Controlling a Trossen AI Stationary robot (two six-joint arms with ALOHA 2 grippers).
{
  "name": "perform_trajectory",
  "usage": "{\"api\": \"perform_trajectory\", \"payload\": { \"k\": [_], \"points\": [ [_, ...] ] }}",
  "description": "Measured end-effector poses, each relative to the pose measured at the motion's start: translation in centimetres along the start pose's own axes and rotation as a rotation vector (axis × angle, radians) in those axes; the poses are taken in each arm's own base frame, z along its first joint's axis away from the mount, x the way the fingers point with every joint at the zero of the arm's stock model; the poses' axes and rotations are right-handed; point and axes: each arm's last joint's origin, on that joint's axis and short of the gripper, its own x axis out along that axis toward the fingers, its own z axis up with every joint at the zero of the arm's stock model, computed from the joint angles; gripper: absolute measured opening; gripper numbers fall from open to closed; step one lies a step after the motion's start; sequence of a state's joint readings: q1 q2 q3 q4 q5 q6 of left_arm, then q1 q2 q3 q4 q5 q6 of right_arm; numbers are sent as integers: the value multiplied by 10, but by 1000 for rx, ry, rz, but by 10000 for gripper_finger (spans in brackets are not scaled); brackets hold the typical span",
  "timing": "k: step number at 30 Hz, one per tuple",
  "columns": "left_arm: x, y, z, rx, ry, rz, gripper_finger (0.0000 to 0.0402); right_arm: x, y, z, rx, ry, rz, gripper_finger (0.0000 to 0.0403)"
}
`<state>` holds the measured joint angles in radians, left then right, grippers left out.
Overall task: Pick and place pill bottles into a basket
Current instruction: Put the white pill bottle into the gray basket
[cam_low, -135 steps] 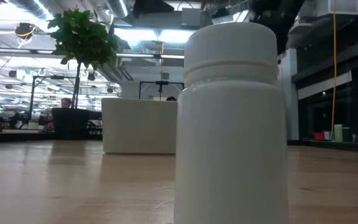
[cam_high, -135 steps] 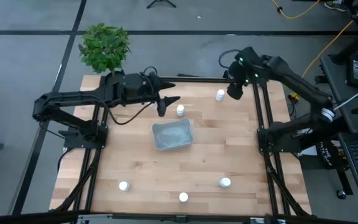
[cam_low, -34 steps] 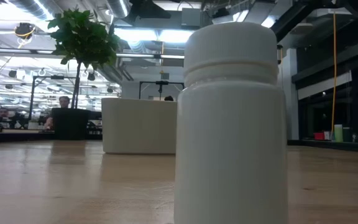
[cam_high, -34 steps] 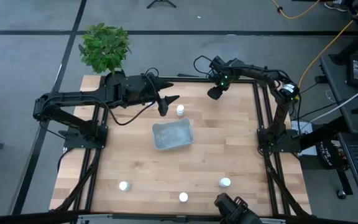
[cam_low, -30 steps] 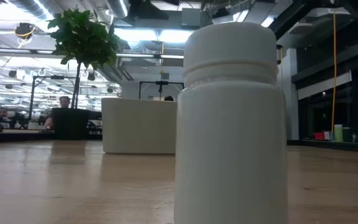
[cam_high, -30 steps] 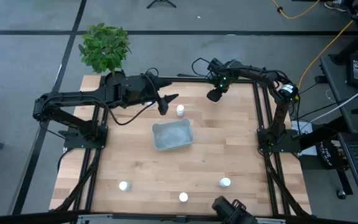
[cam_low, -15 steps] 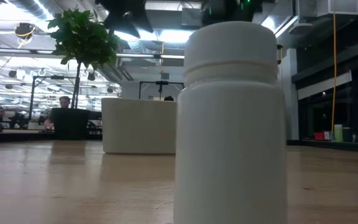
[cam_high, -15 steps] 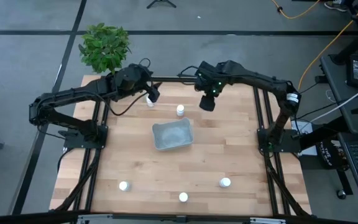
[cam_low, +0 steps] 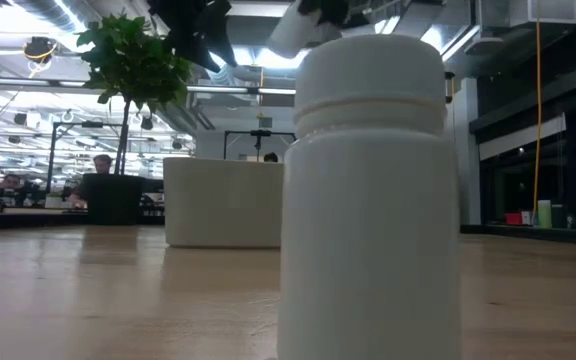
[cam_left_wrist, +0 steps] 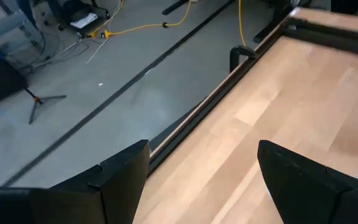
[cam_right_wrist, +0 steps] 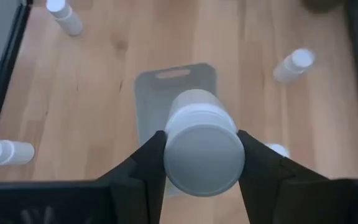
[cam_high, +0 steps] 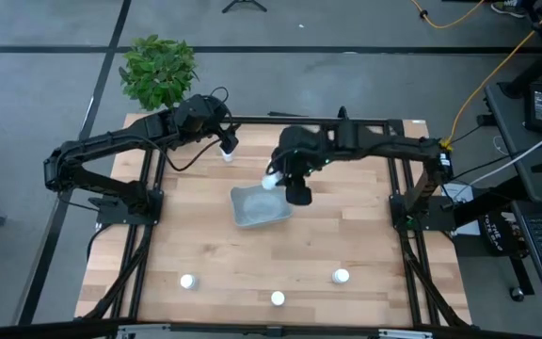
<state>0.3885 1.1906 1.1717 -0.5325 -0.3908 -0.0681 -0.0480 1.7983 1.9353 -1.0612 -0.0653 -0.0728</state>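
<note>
My right gripper (cam_high: 284, 183) is shut on a white pill bottle (cam_right_wrist: 201, 148) above the far edge of the pale blue-grey basket (cam_high: 260, 207); the bottle also shows in the high view (cam_high: 270, 181) and at the top of the low view (cam_low: 300, 26). My left gripper (cam_high: 226, 141) is open and empty (cam_left_wrist: 204, 180) over the table's far left part. Another bottle (cam_high: 226, 153) stands just beside its tip. Three bottles (cam_high: 187, 281) (cam_high: 278, 298) (cam_high: 341, 276) stand near the front edge. My right gripper pinches the bottle's sides (cam_right_wrist: 166, 146) between its two fingers, just under the cap. The fingers come from above, pointing down. The cap (cam_right_wrist: 202, 158) faces up toward the wrist. The bottle is lifted clear over the basket and looks somewhat tilted in the low view.
A potted plant (cam_high: 158, 71) stands beyond the table's far left corner. One bottle (cam_low: 368, 200) stands right in front of the low camera and fills its view. Bare wood lies on both sides of the basket.
My right gripper has carried its bottle from the table's far right part toward the left and near side, to above the basket's far edge. My left gripper has drawn back toward the far left, and a bottle now shows beside its tip.
</note>
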Motion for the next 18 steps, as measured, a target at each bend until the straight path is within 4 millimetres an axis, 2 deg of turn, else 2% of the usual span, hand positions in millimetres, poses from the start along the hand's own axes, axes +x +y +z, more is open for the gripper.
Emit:
{"api": "perform_trajectory", "payload": {
  "k": [11, 15, 18],
  "points": [
    [-14, 6, 3, 13, -40, -3, 292, 112, -8, -22, 80, 267, -12, 149],
    [-23, 9, 4, 2, -64, -7, 292, 142, -17, -32, 107, 349, -50, 149],
    [-30, 11, 5, -7, -86, -12, 292, 156, -24, -40, 140, 406, -102, 149]
  ]
}}
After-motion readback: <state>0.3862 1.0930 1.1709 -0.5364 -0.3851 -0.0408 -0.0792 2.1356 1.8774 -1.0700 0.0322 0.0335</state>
